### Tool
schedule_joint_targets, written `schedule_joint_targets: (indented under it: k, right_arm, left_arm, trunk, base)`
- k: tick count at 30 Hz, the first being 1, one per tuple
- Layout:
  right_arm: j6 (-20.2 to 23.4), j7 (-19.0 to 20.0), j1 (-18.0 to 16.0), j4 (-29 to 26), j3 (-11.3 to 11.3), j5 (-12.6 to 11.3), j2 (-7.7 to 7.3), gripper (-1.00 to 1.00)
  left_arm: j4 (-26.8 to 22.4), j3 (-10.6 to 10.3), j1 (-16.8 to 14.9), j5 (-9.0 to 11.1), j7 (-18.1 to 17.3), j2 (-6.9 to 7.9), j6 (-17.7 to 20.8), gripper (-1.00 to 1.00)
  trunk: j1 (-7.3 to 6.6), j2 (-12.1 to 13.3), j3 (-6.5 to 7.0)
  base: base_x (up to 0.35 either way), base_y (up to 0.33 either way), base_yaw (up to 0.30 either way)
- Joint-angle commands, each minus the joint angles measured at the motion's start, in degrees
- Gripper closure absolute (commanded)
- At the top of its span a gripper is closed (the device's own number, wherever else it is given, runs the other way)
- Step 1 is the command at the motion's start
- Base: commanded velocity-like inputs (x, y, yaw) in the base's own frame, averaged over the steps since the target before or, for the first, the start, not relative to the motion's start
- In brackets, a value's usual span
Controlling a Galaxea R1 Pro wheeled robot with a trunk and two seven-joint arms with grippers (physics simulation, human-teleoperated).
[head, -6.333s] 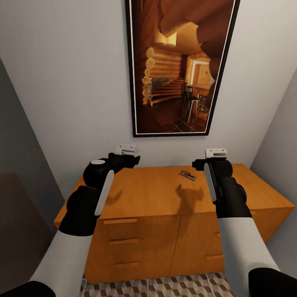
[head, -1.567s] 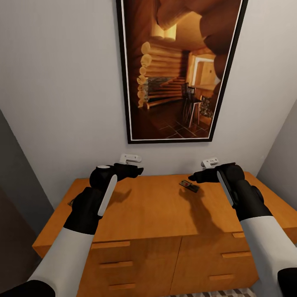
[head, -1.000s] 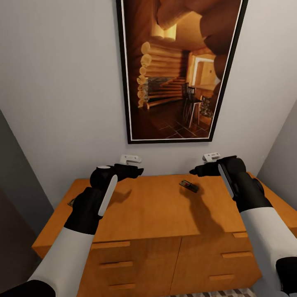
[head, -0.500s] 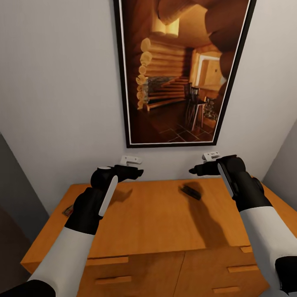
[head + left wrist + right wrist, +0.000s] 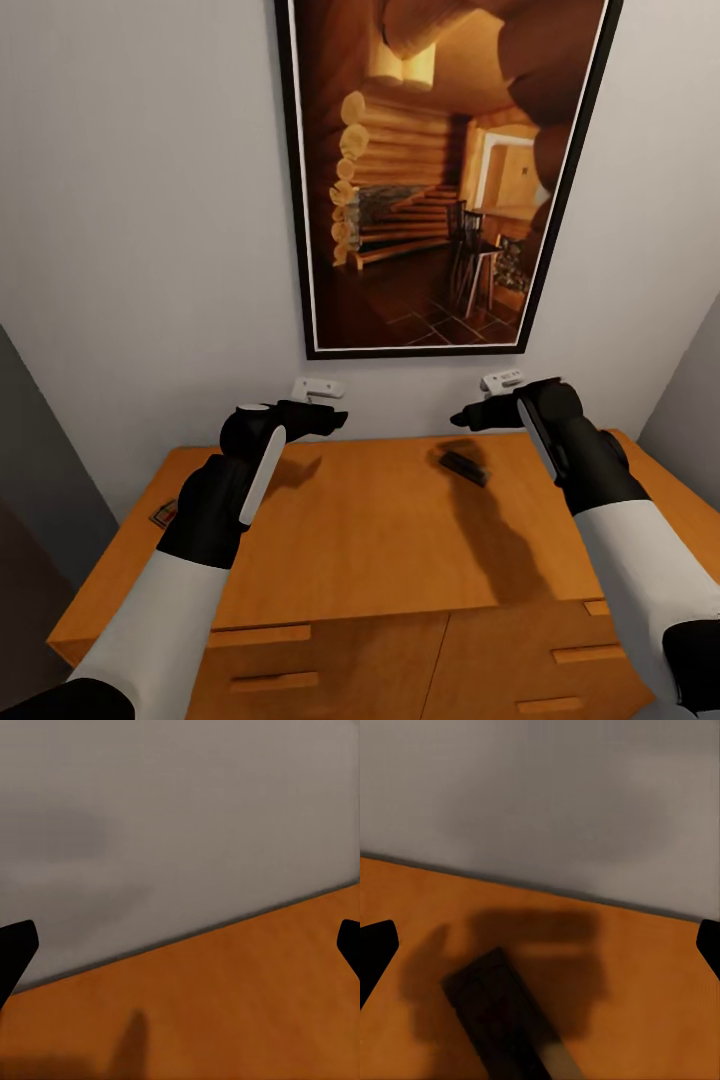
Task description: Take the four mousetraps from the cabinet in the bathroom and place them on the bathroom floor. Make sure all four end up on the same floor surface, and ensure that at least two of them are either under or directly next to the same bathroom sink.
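Tan wood: a mousetrap point(image 5: 464, 465) lies flat on the cabinet point(image 5: 360, 530) beneath the right gripper point(image 5: 470, 414), fingers spread. Judged light, stiff; best pinched across its long edges.

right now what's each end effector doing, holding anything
left end effector: open, empty, above the cabinet.
right end effector: open, empty, above a mousetrap.

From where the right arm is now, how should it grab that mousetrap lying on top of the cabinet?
Come straight down on the mousetrap: it lies flat on the cabinet top, so only its thin long edges offer grip. Turn the open right gripper across its narrow width, and pinch mid-length.
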Motion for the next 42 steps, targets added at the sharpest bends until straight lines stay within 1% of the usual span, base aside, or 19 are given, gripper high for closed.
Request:
schedule_joint_targets:
  k: [1, 19, 35, 40, 42]
  right_arm:
    - [0.2, 0.4, -0.1, 0.0, 0.2, 0.6, -0.01, -1.0]
    - [0.2, 0.5, -0.3, 0.3, 0.5, 0.4, 0.36, -1.0]
    - [0.2, 0.5, -0.1, 0.7, 0.5, 0.5, 0.29, -1.0]
    - [0.2, 0.4, -0.1, 0.7, 0.4, 0.6, 0.26, -1.0]
    - [0.2, 0.4, -0.1, 0.7, 0.4, 0.6, 0.24, -1.0]
  left_arm:
    - [0.0, 0.0, 0.0, 0.4, 0.2, -0.01, 0.3, -1.0]
    - [0.0, 0.0, 0.0, 0.4, 0.1, 0.01, 0.3, -1.0]
    - [1.6, 0.0, 0.0, 0.4, -0.2, 0.15, 0.3, -1.0]
    - [1.7, 0.1, 0.0, 0.4, -0.8, 0.21, 0.3, -1.0]
    - [1.8, 0.1, 0.0, 0.4, -1.6, 0.32, 0.3, -1.0]
  trunk:
    - [0.0, 0.0, -0.07]
    - [0.0, 0.0, -0.07]
    - [0.0, 0.0, -0.07]
    - [0.0, 0.0, -0.07]
    - [0.0, 0.0, -0.07]
  base:
    - [0.002, 0.0, 0.0]
    - [0.0, 0.0, 0.0]
    - [0.0, 0.0, 0.0]
    - [0.0, 0.0, 0.0]
    - [0.0, 0.0, 0.0]
